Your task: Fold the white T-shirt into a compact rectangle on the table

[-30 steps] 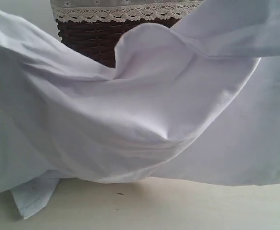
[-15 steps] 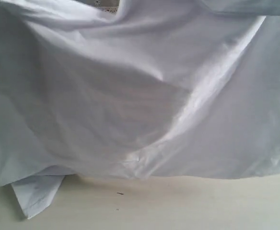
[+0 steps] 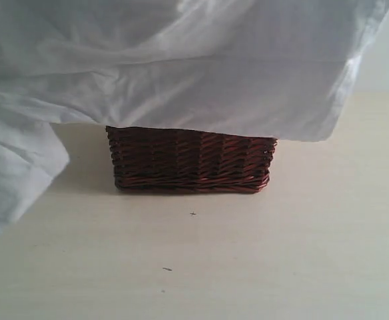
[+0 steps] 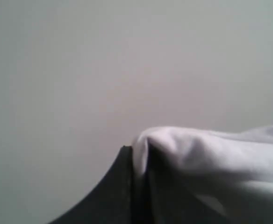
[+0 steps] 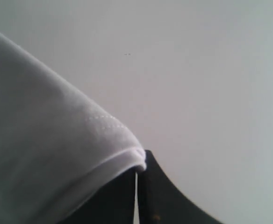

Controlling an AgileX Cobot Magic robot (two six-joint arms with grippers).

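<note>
Cloth: shirt [image 3: 181,67], thin, white, matt, soft creases. Slight sheen where light hits it, approx. 1 o'clock in ext. view. Flap hanging at 9 o'clock is the same cloth, more crumpled. Hem in right wrist view is smooth w/ a double stitch row, no gloss.

Wicker: basket [image 3: 191,160], centre of ext. view, dark red-brown, rough ribbed weave, faint gloss on the strands.

table [image 3: 281,267]: pale cream top, smooth, matt to low sheen, material unclear. A few tiny dark specks at 6 o'clock.

left gripper [image 4: 139,161]: black, matt, smooth; plastic or rubber, can't tell. right gripper [image 5: 137,179]: same black matt finish.
</note>
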